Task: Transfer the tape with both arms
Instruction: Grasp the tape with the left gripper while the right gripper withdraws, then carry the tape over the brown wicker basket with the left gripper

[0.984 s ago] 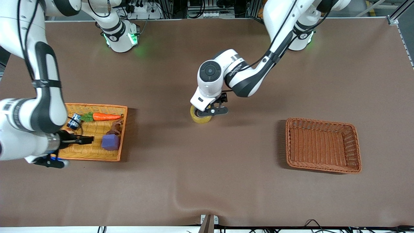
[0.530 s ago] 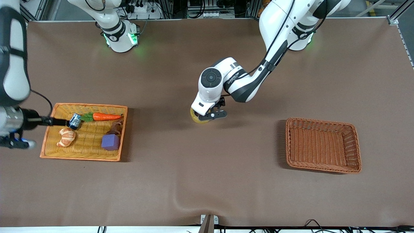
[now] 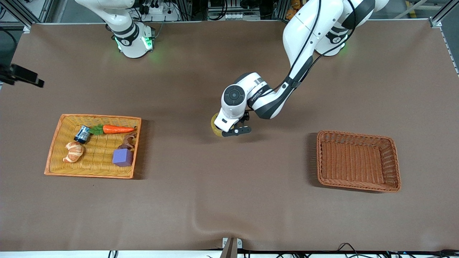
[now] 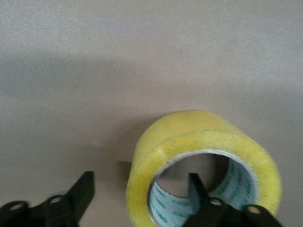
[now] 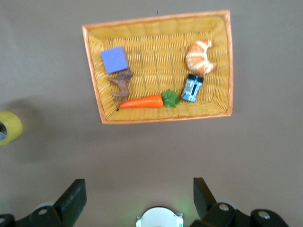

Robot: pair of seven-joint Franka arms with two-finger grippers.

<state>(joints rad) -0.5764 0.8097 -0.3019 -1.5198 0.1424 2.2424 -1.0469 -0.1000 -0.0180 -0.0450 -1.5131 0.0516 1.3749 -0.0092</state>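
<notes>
The tape (image 3: 215, 128), a yellowish roll with a grey-white core, lies on the brown table near its middle, hole up, half hidden under my left hand. My left gripper (image 3: 230, 133) is down on it and open. In the left wrist view the left gripper (image 4: 139, 191) straddles the wall of the tape (image 4: 199, 137): one finger (image 4: 196, 189) is inside the core and the other finger (image 4: 83, 189) is outside. My right gripper (image 5: 137, 196) is open and empty, high over the table between its base and the yellow basket. The tape (image 5: 8, 126) shows far off there.
A yellow wicker basket (image 3: 53, 143) toward the right arm's end holds a carrot (image 3: 116, 129), a croissant (image 3: 73, 151), a purple cube (image 3: 122, 157), a small can (image 3: 82, 134) and a brown figure. A brown wicker basket (image 3: 353, 134) stands toward the left arm's end. The cloth has a wrinkle (image 3: 204, 225).
My right arm has risen from the yellow basket and pulled away toward its base, nearly out of the front view. My left gripper has lowered onto the tape.
</notes>
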